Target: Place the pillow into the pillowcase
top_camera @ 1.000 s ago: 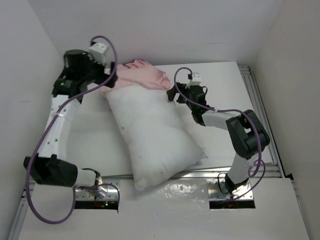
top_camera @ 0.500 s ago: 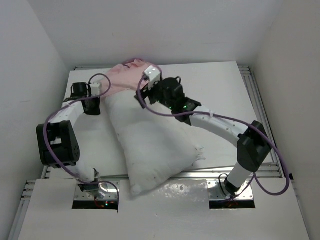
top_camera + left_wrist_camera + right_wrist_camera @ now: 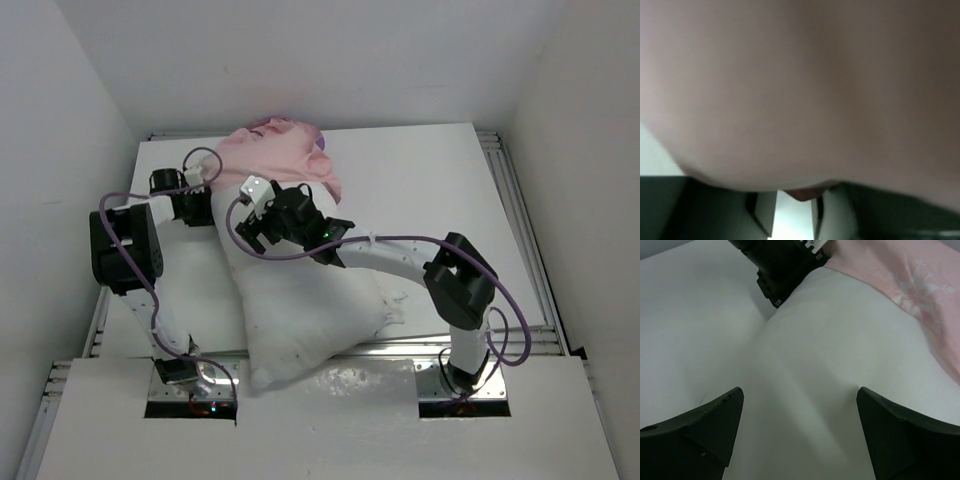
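Looking down from above, we see the pillow (image 3: 310, 290) lying slantwise on the table (image 3: 430, 170). Its far end is close to the far edge, a little left of the middle, and its near end hangs over the near edge between the two arm bases. The pillowcase (image 3: 280, 150) is bunched at the far edge, pale pink side out, and draped over the pillow's far end. The right gripper (image 3: 252, 222) hangs over the pillow's far half. Its fingers (image 3: 705, 430) are spread wide, with plain white pillow between them and nothing clamped. The left gripper (image 3: 195, 212) sits against the pillow's far left side, just beside the pink cloth. Its wrist view is nearly filled by blurred fabric pressed close. There the two prongs show a narrow gap, perhaps with a scrap of pink in it, and we cannot tell whether they grip anything.
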### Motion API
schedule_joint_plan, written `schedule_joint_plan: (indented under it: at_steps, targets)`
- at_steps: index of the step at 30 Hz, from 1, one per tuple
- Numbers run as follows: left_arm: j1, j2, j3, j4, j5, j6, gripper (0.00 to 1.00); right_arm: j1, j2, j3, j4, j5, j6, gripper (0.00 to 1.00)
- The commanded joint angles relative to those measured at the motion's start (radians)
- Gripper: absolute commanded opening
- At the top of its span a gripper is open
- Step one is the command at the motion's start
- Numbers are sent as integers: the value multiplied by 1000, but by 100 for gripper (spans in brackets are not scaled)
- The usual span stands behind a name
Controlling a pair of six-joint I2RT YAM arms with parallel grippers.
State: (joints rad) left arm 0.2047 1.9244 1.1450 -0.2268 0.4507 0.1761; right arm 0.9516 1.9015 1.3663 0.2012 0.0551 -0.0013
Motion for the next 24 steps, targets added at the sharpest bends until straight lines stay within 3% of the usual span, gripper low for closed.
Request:
schedule_joint_plan:
  at_steps: [1,5,6,10,13,16,18,19,22,24]
  targets:
    - [-7,10,6,137,63,-90,27,-2,-27,42,55,32,-23,92]
    - [-10,25,7,213,94,-144,30,-4,-18,31,52,28,-28,93]
    - [-10,30,12,256,94,-150,35,-4,-15,28,46,26,-26,93]
    - [-11,51,51,184,63,-126,34,-4,-12,24,21,38,-13,94]
    - [-11,13,59,112,26,-63,32,-2,14,72,-57,199,44,97]
    - [-11,-124,16,72,5,8,33,-25,95,190,-193,328,64,98]
    - [-11,-171,22,28,-39,39,33,-81,151,267,-281,321,108,89]
    - [-10,-188,30,-30,-61,66,33,-108,177,315,-330,309,182,71]
    - [-8,-241,45,-120,-158,109,33,-232,218,295,-326,226,332,44]
    - [-8,-251,35,-152,-179,126,34,-302,209,257,-295,209,368,34]
